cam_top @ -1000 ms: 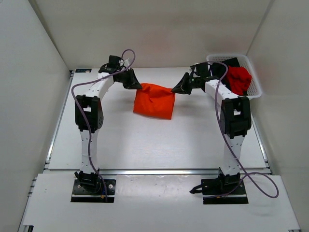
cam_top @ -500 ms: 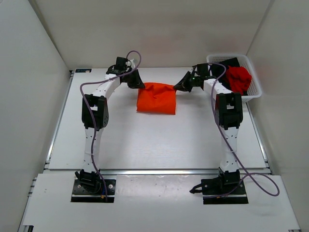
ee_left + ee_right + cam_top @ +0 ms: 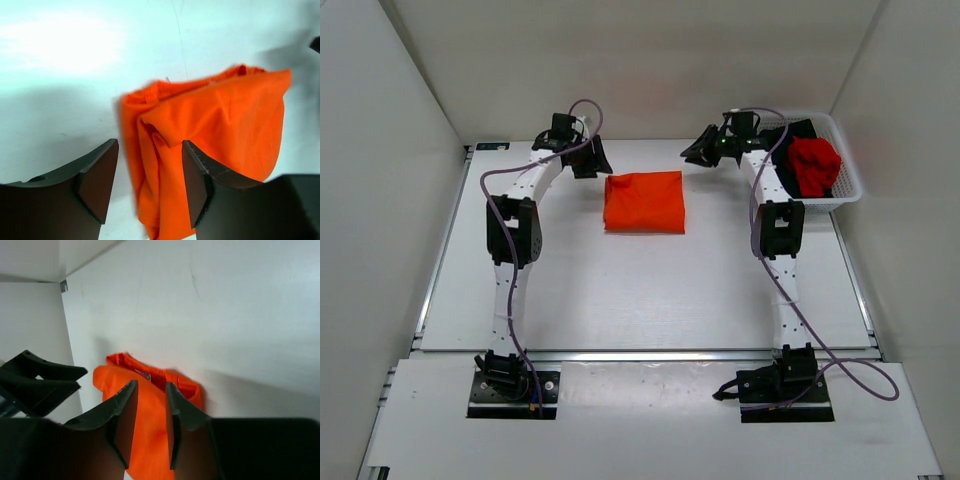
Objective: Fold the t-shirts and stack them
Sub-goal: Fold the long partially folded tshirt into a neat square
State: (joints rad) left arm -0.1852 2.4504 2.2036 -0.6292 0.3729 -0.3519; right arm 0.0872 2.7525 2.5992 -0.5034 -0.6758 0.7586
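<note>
Altogether three: orange t-shirt [image 3: 643, 201], red t-shirt [image 3: 815, 163], black t-shirt [image 3: 802, 127]; left pincer [image 3: 148, 144], right pincer [image 3: 151, 385] spread

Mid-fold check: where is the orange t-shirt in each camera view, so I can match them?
Top external: orange t-shirt folded flat, centre, towards the back.
Left wrist: shirt fills centre and right, beyond the open left tool.
Right wrist: shirt lower centre-left, behind the right tool.
Shared landmark: the left tool, by the shirt's far-left corner overhead, black at the left edge in the right wrist view.
</note>
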